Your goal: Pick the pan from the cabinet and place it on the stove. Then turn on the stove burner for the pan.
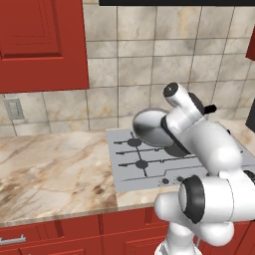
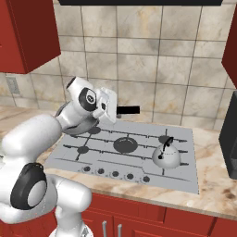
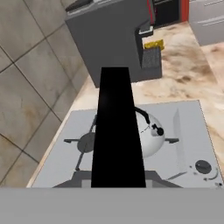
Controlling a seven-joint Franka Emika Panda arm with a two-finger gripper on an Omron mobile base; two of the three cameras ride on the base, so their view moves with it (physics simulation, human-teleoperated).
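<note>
The silver-grey pan (image 1: 149, 127) hangs tilted on edge above the rear left of the stove (image 1: 149, 172), off the grates. Its straight black handle (image 2: 128, 110) sticks out past my gripper (image 2: 110, 106), which is shut on it. In the hand view the handle (image 3: 117, 127) runs straight up the middle, over the stove (image 3: 186, 127). My arm hides most of the pan's bowl (image 2: 69, 121) in the right base view. The red cabinet (image 1: 40, 40) is up at the left with its door shut.
A domed silver kettle (image 2: 166, 156) stands on the stove's right burner, also seen as the kettle (image 3: 153, 138) behind the handle. Knobs (image 2: 115, 174) line the stove's front edge. A dark appliance (image 2: 229, 143) stands on the counter to the right. Marble counter (image 1: 50, 169) spreads to the left.
</note>
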